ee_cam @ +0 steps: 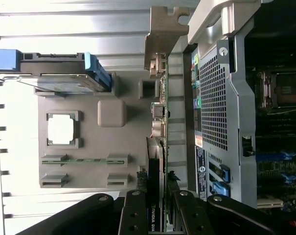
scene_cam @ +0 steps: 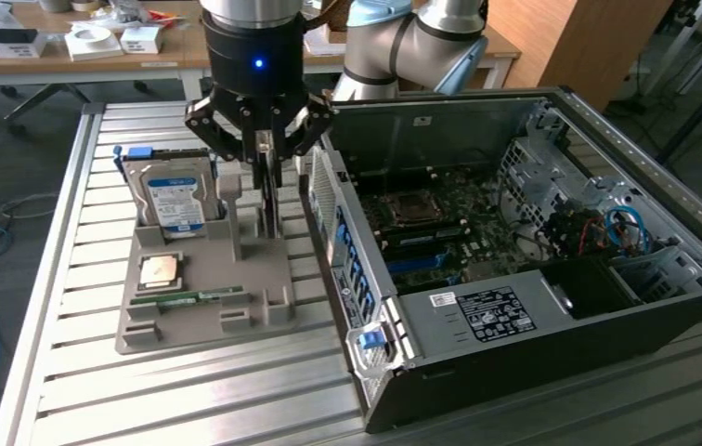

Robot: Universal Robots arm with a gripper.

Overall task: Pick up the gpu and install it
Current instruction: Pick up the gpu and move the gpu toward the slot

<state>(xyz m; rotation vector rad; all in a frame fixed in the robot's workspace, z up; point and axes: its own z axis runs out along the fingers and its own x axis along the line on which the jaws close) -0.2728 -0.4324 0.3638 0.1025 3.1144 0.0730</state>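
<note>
The gpu point(ee_cam: 155, 166) hangs in the jaws, lifted out of the grey fixture point(scene_cam: 202, 279), in the upper middle of the exterior view. It sits between the hard drive point(scene_cam: 177, 195) and the open computer case point(scene_cam: 326, 200), and the jaws stand narrow, closed on its two flat faces. The hold sits at one end of a thin card, so I judge it could swing or slip if the grip is light. A tilted card could knock its pale bracket point(ee_cam: 163, 29) or board edge against the case's perforated wall just beside it. Seen edge-on, the card's faces look toward the drive and the case. Its long axis appears to run alongside that wall, with the bracket end away from the jaws, toward the fixture's hard-drive end. I cannot tell whether it lies level or stands on end.
</note>
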